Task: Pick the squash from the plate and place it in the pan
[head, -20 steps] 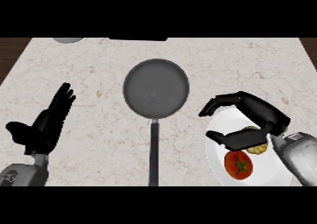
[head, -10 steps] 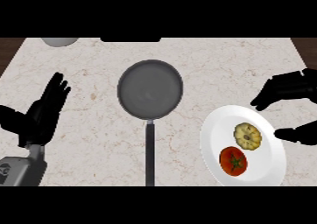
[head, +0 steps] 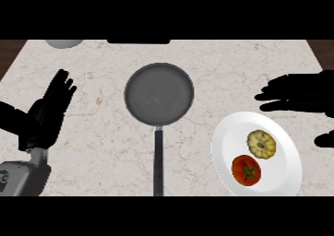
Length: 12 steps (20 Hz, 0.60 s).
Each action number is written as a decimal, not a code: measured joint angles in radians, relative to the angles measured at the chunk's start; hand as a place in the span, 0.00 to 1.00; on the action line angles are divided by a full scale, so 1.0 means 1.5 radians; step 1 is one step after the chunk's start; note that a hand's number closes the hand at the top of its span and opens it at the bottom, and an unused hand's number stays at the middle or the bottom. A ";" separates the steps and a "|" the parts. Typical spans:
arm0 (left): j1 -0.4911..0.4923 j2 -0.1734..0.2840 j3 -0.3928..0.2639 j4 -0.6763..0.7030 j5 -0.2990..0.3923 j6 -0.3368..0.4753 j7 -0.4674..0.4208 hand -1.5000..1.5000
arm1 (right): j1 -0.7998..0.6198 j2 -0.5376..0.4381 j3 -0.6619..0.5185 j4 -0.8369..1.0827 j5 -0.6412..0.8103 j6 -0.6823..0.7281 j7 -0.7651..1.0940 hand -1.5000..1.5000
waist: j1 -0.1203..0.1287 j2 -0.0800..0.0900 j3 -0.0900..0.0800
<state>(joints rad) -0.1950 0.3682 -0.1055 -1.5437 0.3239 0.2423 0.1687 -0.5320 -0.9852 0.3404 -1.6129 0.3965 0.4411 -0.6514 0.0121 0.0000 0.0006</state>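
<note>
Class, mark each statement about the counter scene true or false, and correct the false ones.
1. The squash lies on the plate. True.
2. The pan holds the tomato. False: the tomato is on the plate, and the pan holds nothing.
3. The right robot hand grips the squash. False: it is open, above the plate, not touching the squash.
4. The left robot hand is open at the view's left. True.
5. The pan's handle points toward the view's lower edge. True.
</note>
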 measured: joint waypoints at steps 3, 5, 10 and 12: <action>0.003 -0.004 0.000 0.002 -0.006 -0.001 -0.003 0.50 | -0.018 -0.003 0.040 -0.038 0.071 0.007 0.026 0.00 | 0.000 0.000 -0.001; 0.000 -0.006 0.001 0.000 -0.007 0.000 0.001 0.50 | -0.027 0.012 0.074 -0.054 0.127 0.006 0.052 0.00 | 0.001 0.000 -0.001; -0.001 0.000 0.012 -0.006 -0.006 -0.006 0.013 0.50 | -0.044 0.045 0.160 -0.089 0.247 0.045 0.129 0.00 | 0.001 0.000 -0.001; 0.001 -0.007 0.005 -0.013 -0.015 0.001 0.016 0.50 | -0.057 0.039 0.188 -0.089 0.289 0.076 0.145 0.00 | 0.002 0.000 -0.001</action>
<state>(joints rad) -0.1942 0.3578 -0.0986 -1.5636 0.3013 0.2436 0.1925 -0.6180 -0.9261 0.6224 -1.7460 0.8306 0.5558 -0.4345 0.0155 -0.0006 -0.0010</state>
